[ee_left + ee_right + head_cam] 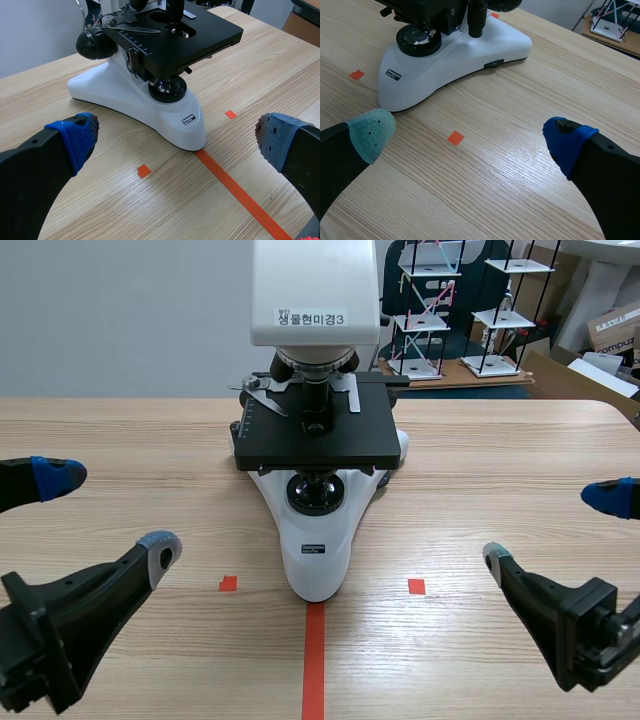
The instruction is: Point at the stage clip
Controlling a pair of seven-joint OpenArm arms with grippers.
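The microscope (315,530) stands at the centre of the scene view on the wooden surface (500,470), its white base over the end of the orange-red tape line. Its black stage (330,445) sits in the upper middle of the frame. The stage clip (264,397), a thin silver blade, lies on the stage's upper left part, just left of the objective lens (315,390). In the left wrist view the stage clip (139,30) shows well ahead of the jaws, on top of the stage.

The left jaws sit at the lower left of the scene frame, spread wide with nothing between them, one blue pad (55,476) above one grey pad (160,546). The right jaws sit at the lower right, equally wide and empty, with a blue pad (608,497) and a grey-green pad (495,560). Both are well apart from the microscope.

The pointing seems not yet begun, so the step in hand is the approach. The clip lies on the left side, so the left arm looks the likelier choice. The next move calls for rising above stage height, then travelling forward and inward until one fingertip is close to the silver blade. It must keep clear of the white head overhanging the stage and of the lens beside the clip.
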